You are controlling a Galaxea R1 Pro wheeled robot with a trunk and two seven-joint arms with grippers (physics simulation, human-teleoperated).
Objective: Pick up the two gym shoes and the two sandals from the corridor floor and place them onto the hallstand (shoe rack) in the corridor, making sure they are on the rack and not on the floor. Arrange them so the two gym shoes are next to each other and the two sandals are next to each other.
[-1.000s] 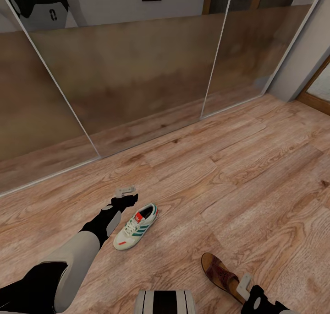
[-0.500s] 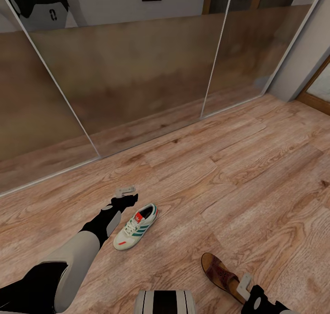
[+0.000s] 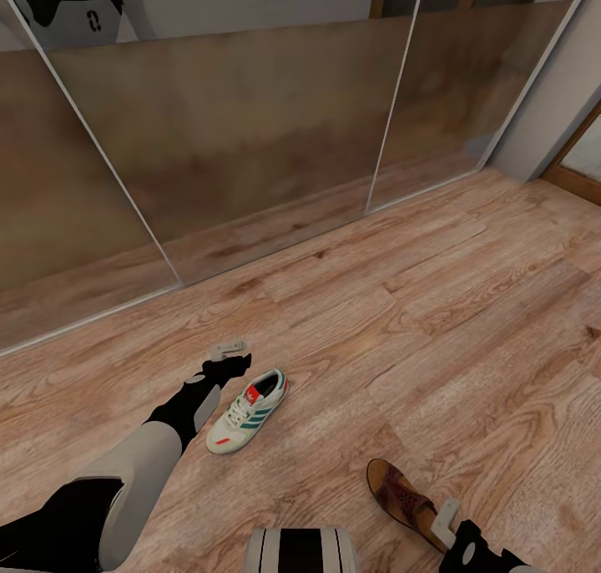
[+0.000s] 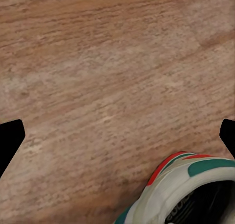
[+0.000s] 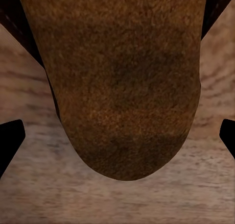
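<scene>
Above the sandal (image 3: pixel 401 496), the right end effector (image 3: pixel 448 519) hangs spread wide.

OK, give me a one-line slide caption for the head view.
Left gripper hovers by a white sneaker and right gripper by a brown sandal on the wood floor.

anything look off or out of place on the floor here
Only the footwear: one gym shoe and one sandal lie apart on the corridor floor, each without its mate beside it. Both sit upright and look undamaged. The left gripper hovers by the shoe's heel, the right gripper at the sandal's heel.
</scene>
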